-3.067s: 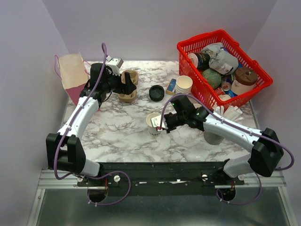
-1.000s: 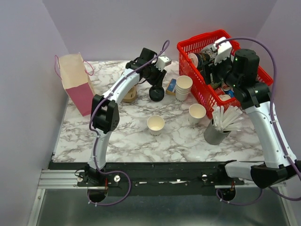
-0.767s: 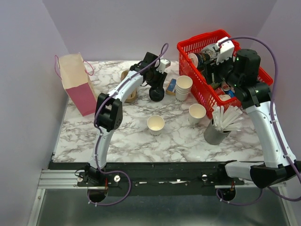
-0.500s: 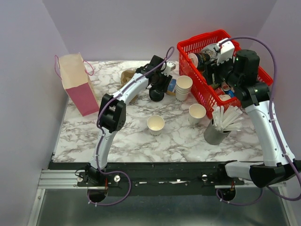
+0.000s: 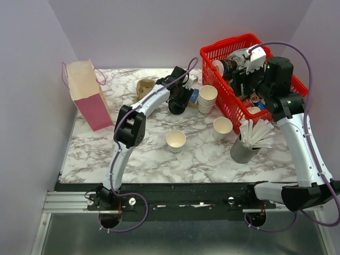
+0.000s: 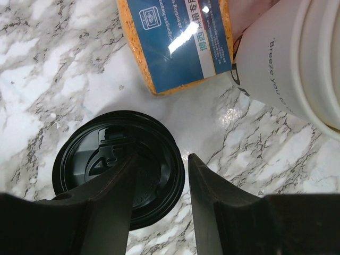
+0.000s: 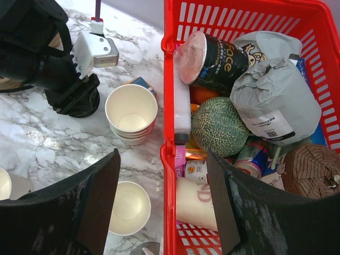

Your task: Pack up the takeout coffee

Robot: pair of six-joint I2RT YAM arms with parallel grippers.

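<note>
A round black lid (image 5: 176,105) lies flat on the marble table, apart from any cup. My left gripper (image 5: 179,99) is down over it and open. In the left wrist view one finger (image 6: 111,207) crosses the lid (image 6: 106,164), the other stands on the marble beside its rim. Two single white paper cups stand lidless: one mid-table (image 5: 176,140), one nearer the basket (image 5: 222,127). Which is the takeout coffee's cup I cannot tell. My right gripper (image 7: 163,154) hangs wide open, with nothing in it, above the red basket's near rim (image 7: 169,159).
A stack of nested white cups (image 5: 207,98) and an orange sponge with a blue label (image 6: 175,40) sit right of the lid. The red basket (image 5: 212,53) holds groceries. A grey holder of straws (image 5: 244,149), a pink-and-kraft paper bag (image 5: 85,93) and a brown cup carrier (image 5: 143,86) stand around.
Over the last second my left gripper has swung right and come down over the black lid. The right arm has barely moved; three seconds ago it was low beside the mid-table cup.
</note>
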